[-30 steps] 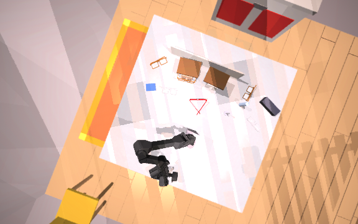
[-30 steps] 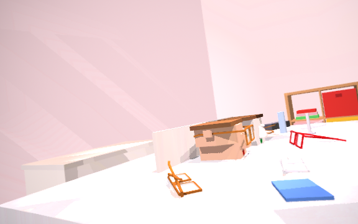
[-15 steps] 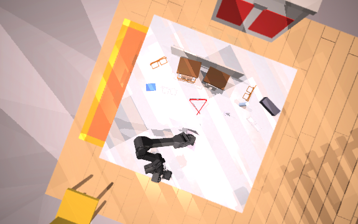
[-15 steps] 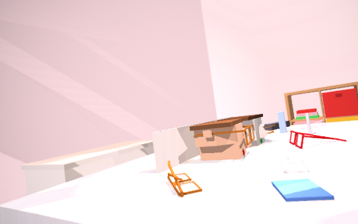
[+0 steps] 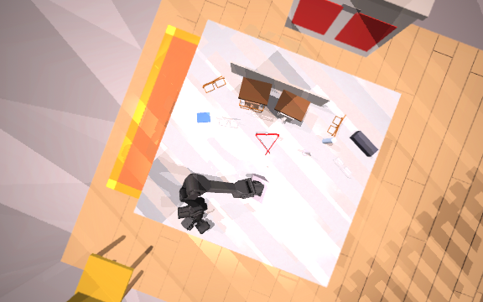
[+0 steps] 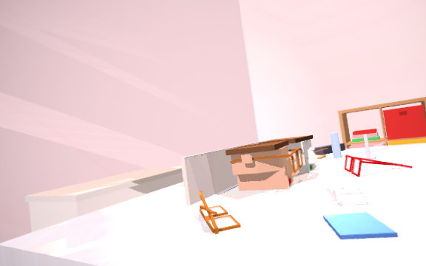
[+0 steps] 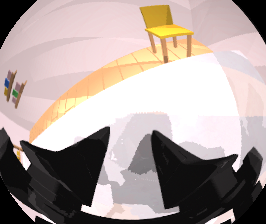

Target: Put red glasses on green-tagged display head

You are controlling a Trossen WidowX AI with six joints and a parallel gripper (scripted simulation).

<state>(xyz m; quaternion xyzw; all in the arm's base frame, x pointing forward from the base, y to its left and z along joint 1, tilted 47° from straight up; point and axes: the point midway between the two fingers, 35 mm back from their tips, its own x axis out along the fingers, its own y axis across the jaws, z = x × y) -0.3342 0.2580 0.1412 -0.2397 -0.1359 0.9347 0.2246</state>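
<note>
Your end effector [image 5: 259, 189] [image 7: 131, 132] is released, its fingers partly apart with nothing between them, above the desk [image 5: 292, 235] [image 6: 124, 236] [image 7: 104, 107]. Seen from it in the top view, the red glasses [image 5: 267, 134] [image 6: 359, 167] are at 12 o'clock, well apart from it, temples pointing to 6. Beyond them, the green-tag head [image 5: 293, 106] is near 1 o'clock; the other head [image 5: 255, 91] [image 6: 262, 171], at 12, wears orange glasses [image 5: 251, 106] [image 6: 297, 159]. You have a blue cloth [image 5: 203, 117] [image 6: 359, 224] toward 11 and a dark case [image 5: 363, 143] at 2.
</note>
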